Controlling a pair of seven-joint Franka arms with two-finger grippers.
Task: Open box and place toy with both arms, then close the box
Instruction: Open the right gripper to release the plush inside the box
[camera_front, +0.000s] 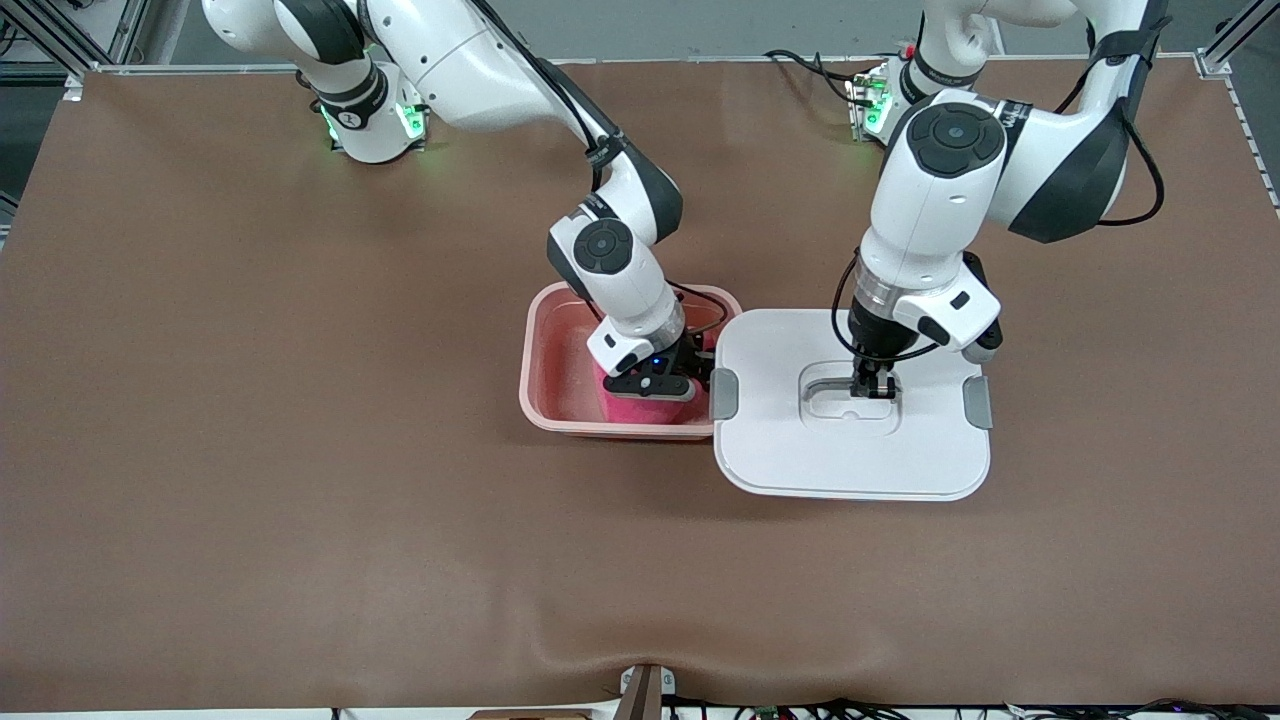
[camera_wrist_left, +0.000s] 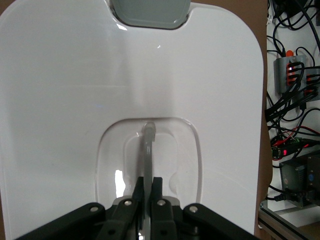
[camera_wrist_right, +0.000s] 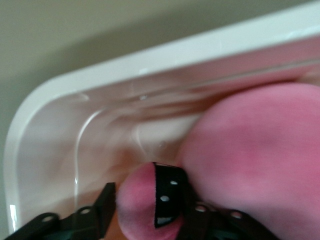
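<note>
pink box base (camera_front: 560, 375): open, lid off | plush toy (camera_front: 645, 408): inside base | right gripper (camera_front: 655, 385): in base, jaws parted around toy | white lid (camera_front: 780, 450): held up in the air beside base | left gripper (camera_front: 873, 388): clamped on lid's clear handle (camera_wrist_left: 148, 150)

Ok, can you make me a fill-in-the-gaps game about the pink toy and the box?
1. The pink plush toy sits inside the ____ box base.
2. The left hand is shut on the lid's clear ____.
3. The white lid is held above the ____, beside the base.
4. The right hand is over the ____.

Missing words: pink; handle; table; toy
</note>
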